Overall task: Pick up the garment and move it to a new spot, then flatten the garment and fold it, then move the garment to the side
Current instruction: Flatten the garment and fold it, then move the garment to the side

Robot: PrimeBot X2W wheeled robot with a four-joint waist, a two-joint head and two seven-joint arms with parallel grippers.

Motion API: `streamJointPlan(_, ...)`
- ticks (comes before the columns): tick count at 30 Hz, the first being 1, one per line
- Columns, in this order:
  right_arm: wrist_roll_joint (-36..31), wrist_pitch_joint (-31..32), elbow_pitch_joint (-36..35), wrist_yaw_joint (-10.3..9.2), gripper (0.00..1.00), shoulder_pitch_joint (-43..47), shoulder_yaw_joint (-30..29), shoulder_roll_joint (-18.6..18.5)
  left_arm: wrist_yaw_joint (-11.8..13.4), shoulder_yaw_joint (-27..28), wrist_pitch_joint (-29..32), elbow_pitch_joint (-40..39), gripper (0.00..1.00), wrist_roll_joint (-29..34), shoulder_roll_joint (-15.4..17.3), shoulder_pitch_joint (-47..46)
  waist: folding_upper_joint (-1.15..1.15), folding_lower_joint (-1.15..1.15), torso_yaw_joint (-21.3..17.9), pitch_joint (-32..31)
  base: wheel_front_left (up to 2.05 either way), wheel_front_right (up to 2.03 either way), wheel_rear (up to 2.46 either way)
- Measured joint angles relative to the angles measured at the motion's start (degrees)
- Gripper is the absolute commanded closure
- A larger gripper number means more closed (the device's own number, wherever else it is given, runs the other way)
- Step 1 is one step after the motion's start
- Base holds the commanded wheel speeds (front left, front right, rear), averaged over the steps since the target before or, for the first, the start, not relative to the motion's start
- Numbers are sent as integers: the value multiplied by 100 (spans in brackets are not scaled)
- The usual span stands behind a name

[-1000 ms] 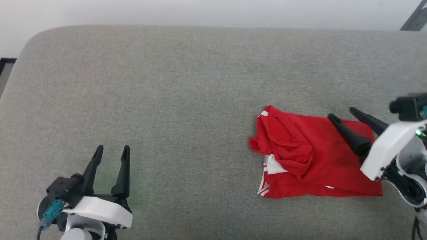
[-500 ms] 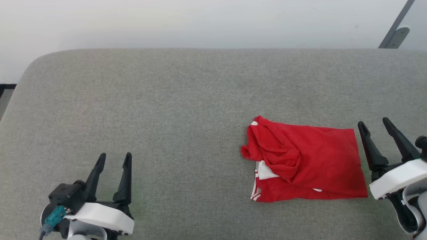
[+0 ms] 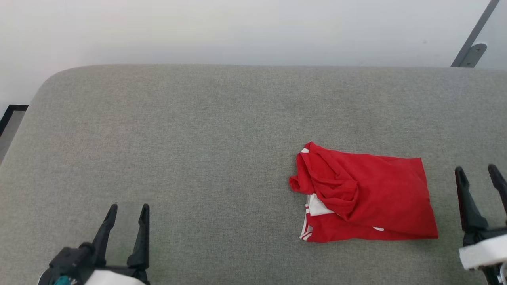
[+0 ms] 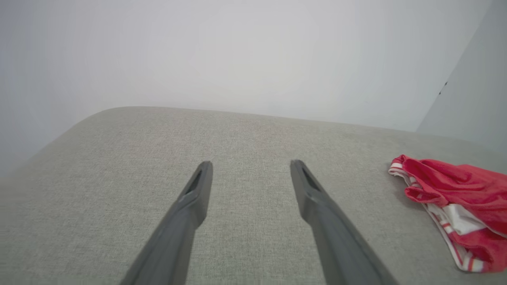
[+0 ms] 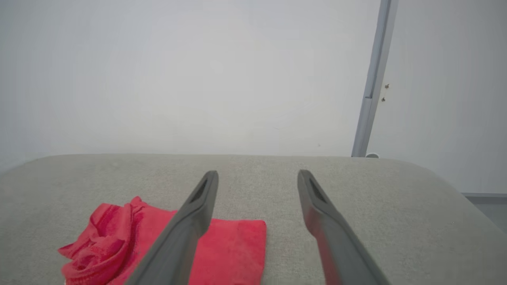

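The garment (image 3: pixel 368 198), a red jersey with white lining and striped trim at its lower left, lies folded in a rough rectangle on the right part of the grey padded surface (image 3: pixel 198 130); its left end is bunched. It also appears at the right edge of the left wrist view as the garment (image 4: pixel 455 194), and low left in the right wrist view as the garment (image 5: pixel 222 245). My right gripper (image 3: pixel 477 174) stands open just right of it, apart from the cloth. My left gripper (image 3: pixel 127 210) is open near the front left, nothing between its fingers.
The grey padded surface has rounded far corners and ends at a pale wall (image 3: pixel 237 31). A grey metal post (image 3: pixel 471 43) stands at the back right. A dark floor strip (image 3: pixel 10 114) lies past the left edge.
My right gripper, which lay over the garment's right end, has pulled back to the right and off it, leaving the garment lying flat. The head view has shifted; the left gripper sits lower in it.
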Motion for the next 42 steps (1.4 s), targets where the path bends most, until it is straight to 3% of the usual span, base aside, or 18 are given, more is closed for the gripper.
streamJointPlan(15,-77,283,-494,0,0,500,-343,224,0,180,0,-425,0,125,-167,250,0,0,78,254,0,0,0)
streamJointPlan(20,-133,1345,-488,0,0,114,-26,13,0,57,0,-453,0,132,-144,-71,0,0,82,480,0,0,0)
streamJointPlan(25,47,2747,-552,3,0,-373,548,-737,0,-147,0,-367,0,114,-19,-505,0,0,87,806,0,0,0)
streamJointPlan(31,724,4322,-698,0,0,-985,743,-1419,0,-188,0,-330,0,27,155,-973,0,0,135,1228,0,0,0)
streamJointPlan(37,1310,5578,-656,-1,0,-1210,778,-1573,0,-305,0,-316,0,19,174,-1281,0,0,248,1620,0,0,0)
streamJointPlan(42,1381,5988,-703,-2,0,-1323,775,-1541,0,-394,0,-279,0,19,154,-1472,0,0,368,1883,0,0,0)
